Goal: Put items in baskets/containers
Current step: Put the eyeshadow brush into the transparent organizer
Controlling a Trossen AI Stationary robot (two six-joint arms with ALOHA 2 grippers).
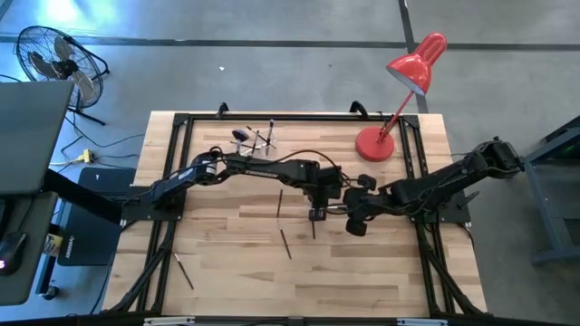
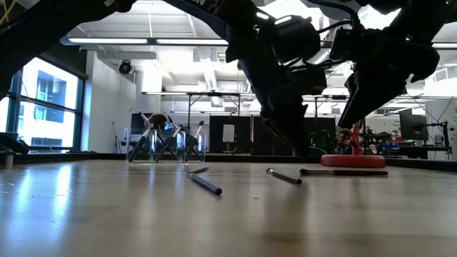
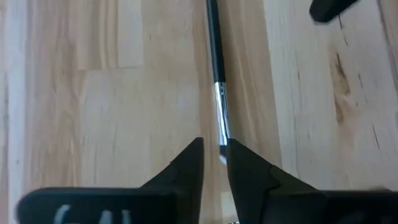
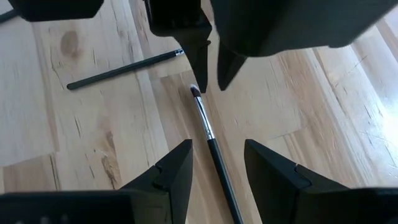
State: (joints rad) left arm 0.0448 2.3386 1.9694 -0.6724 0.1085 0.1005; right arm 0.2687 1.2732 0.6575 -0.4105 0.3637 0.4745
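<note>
A slim dark brush [image 4: 208, 134] with a silver ferrule [image 3: 219, 106] lies flat on the wooden table [image 1: 227, 263], near its middle. My left gripper [image 3: 214, 155] slants down over its bristle end, fingers a narrow gap apart. In the right wrist view the left gripper's fingers [image 4: 200, 62] stand just above the bristle tip. My right gripper [image 4: 214, 158] hovers open close by on the right, over the brush's handle and clear of it. The clear holder [image 1: 258, 138] stands at the far left with several brushes leaning in it. My left gripper comes at the brush's bristle end [image 4: 194, 91] from above, slanting down, its fingers in line with the brush. I cannot tell whether the fingertips touch it. The brush lies flat on the table.
Three more brushes lie loose on the table [image 1: 280, 203], [image 1: 285, 243], [image 1: 184, 270]. A red desk lamp's base [image 1: 374, 145] stands at the far right. A black frame rail [image 1: 172, 163] runs around the tabletop. The two grippers are very close to each other.
</note>
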